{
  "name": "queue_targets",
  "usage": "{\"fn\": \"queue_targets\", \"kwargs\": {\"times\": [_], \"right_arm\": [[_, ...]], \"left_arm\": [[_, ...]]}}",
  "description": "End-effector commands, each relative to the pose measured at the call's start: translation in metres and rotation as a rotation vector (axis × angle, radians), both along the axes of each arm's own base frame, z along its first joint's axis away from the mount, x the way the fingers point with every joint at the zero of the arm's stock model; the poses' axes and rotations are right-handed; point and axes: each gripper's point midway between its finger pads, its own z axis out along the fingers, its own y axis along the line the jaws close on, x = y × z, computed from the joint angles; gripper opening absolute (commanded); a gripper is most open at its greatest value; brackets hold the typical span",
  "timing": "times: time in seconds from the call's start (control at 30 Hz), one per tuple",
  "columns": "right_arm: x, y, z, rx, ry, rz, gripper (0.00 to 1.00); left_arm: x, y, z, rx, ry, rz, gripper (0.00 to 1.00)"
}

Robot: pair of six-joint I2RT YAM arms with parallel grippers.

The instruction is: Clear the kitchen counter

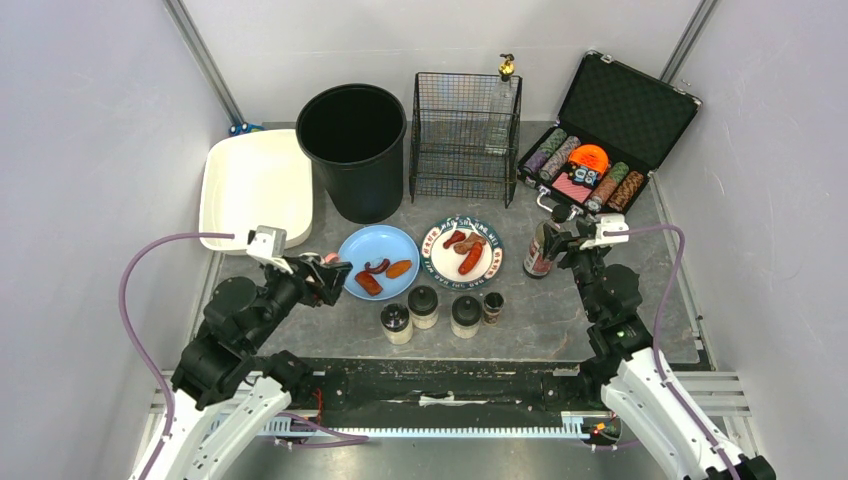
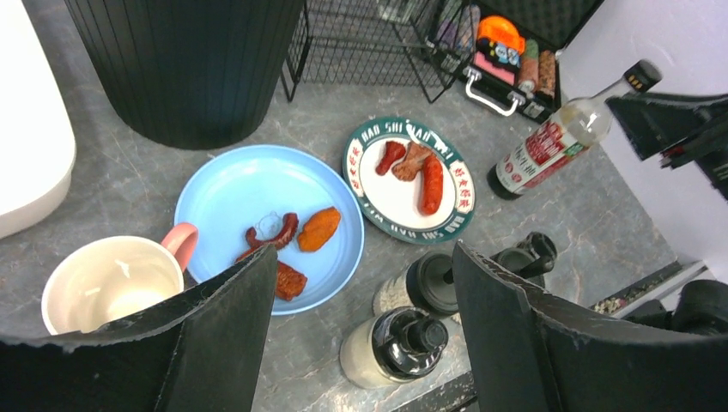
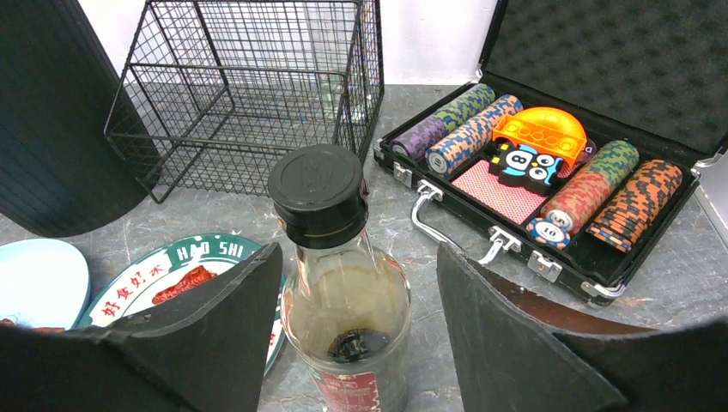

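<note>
- While both arms are leaning in from the near edge, the tabletop (image 1: 545, 315) is carrying nearly everything, so to my eye the clearing is barely getting started.
- The left hand (image 1: 335, 275) is hovering spread wide and gripping nothing. It is hanging well above a cream mug (image 2: 112, 283) with a pink handle, which is sitting right beside the blue plate (image 2: 232, 184) of food scraps.
- The right hand (image 3: 358, 249) is standing spread around a glass sauce bottle (image 3: 343, 300). The bottle is sitting between the fingers with a gap showing on one side, so I am judging that nothing is being pinched yet.
- Waiting on the stone surface are the blue plate, a patterned plate (image 1: 495, 262) with sausage pieces, four small jars (image 1: 424, 305) lined up near the front, the mug and the bottle.
- Nothing is showing in the white tray (image 1: 255, 185) at the back left. The black bin (image 1: 352, 150) is too dark inside for me to judge, and the wire basket (image 1: 465, 135) beside it is not showing any dishes.
- An open case of poker chips (image 1: 600, 150) is lying at the far right, untouched.
</note>
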Motion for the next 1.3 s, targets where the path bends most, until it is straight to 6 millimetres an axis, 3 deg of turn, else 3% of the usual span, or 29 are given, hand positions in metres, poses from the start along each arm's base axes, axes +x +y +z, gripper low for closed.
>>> {"fn": "queue_targets", "kwargs": {"times": [0.0,0.77,1.03,1.2,1.27], "right_arm": [[0.004,-0.001,0.013,0.033,-0.052,-0.015,0.68],[0.019,0.006,0.017,0.046,-0.056,-0.006,0.51],[0.023,0.009,0.023,0.045,-0.067,-0.002,0.32],[0.024,0.012,0.032,0.043,-0.083,0.011,0.04],[0.024,0.014,0.039,0.045,-0.097,0.013,0.0]], "left_arm": [[-0.002,-0.01,-0.014,-0.032,0.045,-0.035,0.8],[-0.008,-0.001,-0.023,0.046,0.053,-0.035,0.8],[-0.008,-0.001,-0.025,0.05,0.047,-0.039,0.8],[-0.01,0.0,-0.024,0.042,0.033,-0.04,0.8],[-0.011,0.0,-0.024,0.04,0.031,-0.041,0.8]]}}
